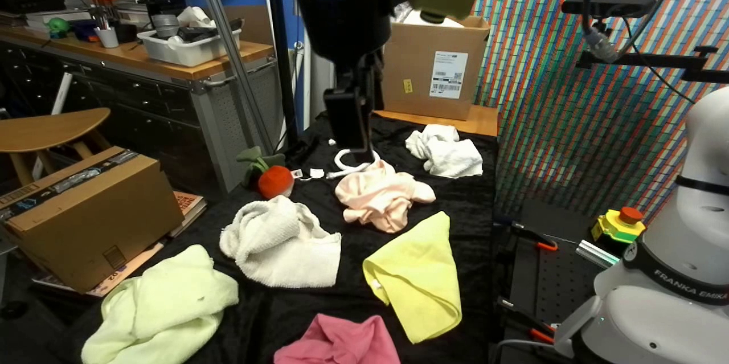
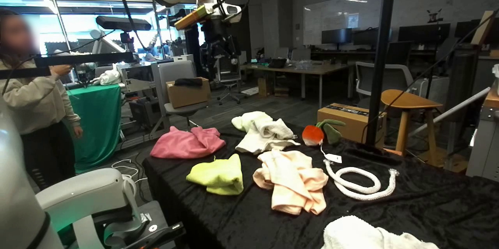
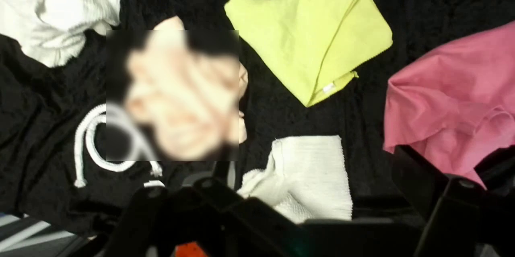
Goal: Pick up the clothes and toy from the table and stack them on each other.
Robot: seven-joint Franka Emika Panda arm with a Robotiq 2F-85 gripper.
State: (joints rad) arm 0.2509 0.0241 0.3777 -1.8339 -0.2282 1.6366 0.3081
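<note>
Six clothes lie apart on the black table: pale green, cream, peach-pink, yellow, deep pink and white. The toy, red-orange with green leaves, rests near the cream cloth; in the wrist view only a bit of it shows behind the gripper parts. High above the cloths hangs my gripper, its fingers spread wide and nothing between them. Looking down from the wrist, the cream cloth appears in the gap, well below. The peach cloth is blurred there.
A white cord lies coiled beside the peach cloth. Behind the table's far end stands a tall cardboard box. A metal pole rises along one side, with another box near that edge. A person stands in the background.
</note>
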